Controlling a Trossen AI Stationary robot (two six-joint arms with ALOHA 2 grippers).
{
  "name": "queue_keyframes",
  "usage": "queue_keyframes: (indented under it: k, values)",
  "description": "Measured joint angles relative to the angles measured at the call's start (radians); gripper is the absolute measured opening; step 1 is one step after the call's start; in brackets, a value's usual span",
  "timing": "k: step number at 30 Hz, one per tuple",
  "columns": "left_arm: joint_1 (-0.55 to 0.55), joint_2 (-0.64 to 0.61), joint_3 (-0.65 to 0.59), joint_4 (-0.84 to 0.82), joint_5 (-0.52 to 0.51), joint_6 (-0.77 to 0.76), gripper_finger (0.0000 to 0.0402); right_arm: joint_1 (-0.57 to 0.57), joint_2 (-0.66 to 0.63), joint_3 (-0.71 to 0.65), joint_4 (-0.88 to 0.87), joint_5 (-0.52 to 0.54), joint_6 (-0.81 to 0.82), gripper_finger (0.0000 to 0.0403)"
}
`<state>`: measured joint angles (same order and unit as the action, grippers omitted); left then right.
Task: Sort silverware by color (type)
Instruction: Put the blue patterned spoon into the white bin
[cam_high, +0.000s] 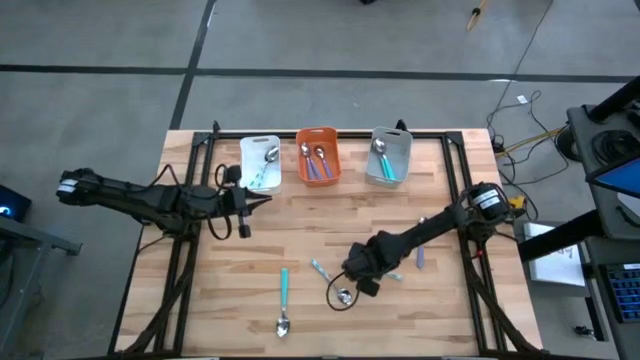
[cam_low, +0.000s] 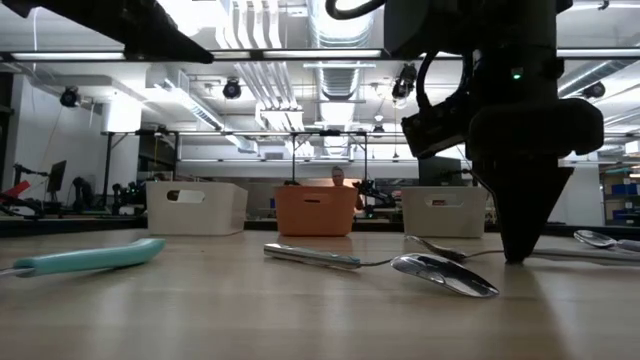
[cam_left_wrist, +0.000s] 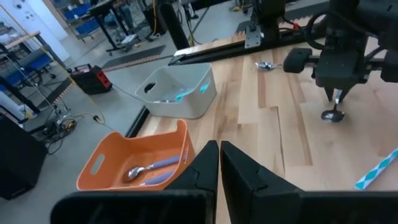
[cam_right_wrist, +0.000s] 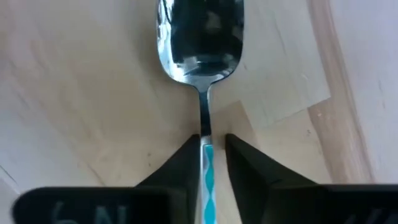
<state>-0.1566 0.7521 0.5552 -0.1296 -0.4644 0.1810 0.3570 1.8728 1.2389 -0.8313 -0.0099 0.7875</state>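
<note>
- High view: three bins stand in a row at the far edge of the wooden table (cam_high: 300, 230): a white bin (cam_high: 261, 162) on the left, an orange bin (cam_high: 318, 156) in the middle and a grey bin (cam_high: 390, 156) on the right, each with spoons inside.
- The left gripper (cam_high: 262, 201) hangs just near of the white bin, fingers pressed together with nothing between them.
- The right gripper (cam_high: 352, 283) is down at the table's near middle, over a spoon (cam_high: 345, 296); another spoon's bowl shows just near of it.
- A teal-handled spoon (cam_high: 284, 300) lies to the left of it, bowl toward the near edge; a purple-handled spoon (cam_high: 420, 258) lies under the arm.
- Low view: the right gripper's dark tip meets the tabletop at the right; a metal spoon bowl (cam_low: 443, 274) lies just left of it, and a teal handle (cam_low: 88, 257) lies far left.
- Left wrist view: the closed fingers (cam_left_wrist: 205, 174) point toward the orange bin (cam_left_wrist: 130, 163), which holds purple-handled spoons (cam_left_wrist: 149, 169); the grey bin (cam_left_wrist: 177, 91) holds teal ones.
- Right wrist view: the right gripper (cam_right_wrist: 212, 149) straddles the spoon's neck (cam_right_wrist: 204, 121) where the teal patterned handle begins; its fingers (cam_right_wrist: 249, 171) stand narrowly apart, close on either side of it, and whether they clamp it I cannot tell.
- No readable writing or brand shows in any view.
</note>
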Motion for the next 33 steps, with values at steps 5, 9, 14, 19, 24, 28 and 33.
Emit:
queue_keyframes:
  k: [5, 9, 14, 19, 24, 28, 33]
  values:
    - [0.0, 0.006, 0.0, 0.007, 0.0, 0.0, 0.0, -0.011, -0.013, -0.002, -0.002, -0.01, -0.005, 0.0016]
    - [0.0, 0.006, 0.0, 0.027, 0.0, 0.0, 0.0, -0.014, -0.024, -0.003, 0.004, -0.016, -0.005, 0.0015]
    - [0.0, 0.011, 0.0, 0.067, 0.001, -0.001, 0.0, -0.012, -0.06, -0.005, 0.035, 0.019, 0.006, 0.0014]
    - [0.0, 0.032, 0.0, 0.115, 0.002, -0.007, 0.0, -0.024, -0.137, -0.005, 0.085, 0.139, 0.022, 0.0013]
    - [0.0, 0.064, -0.001, 0.186, 0.011, -0.006, 0.0001, -0.03, -0.228, -0.005, 0.251, 0.338, 0.016, 0.0013]
    - [0.001, 0.09, -0.001, 0.244, 0.119, -0.004, 0.0017, -0.036, -0.295, -0.004, 0.432, 0.486, -0.064, 0.0013]
    - [0.0, 0.145, -0.001, 0.408, 0.319, 0.017, 0.0054, -0.035, -0.358, -0.004, 0.637, 0.613, -0.21, 0.0013]
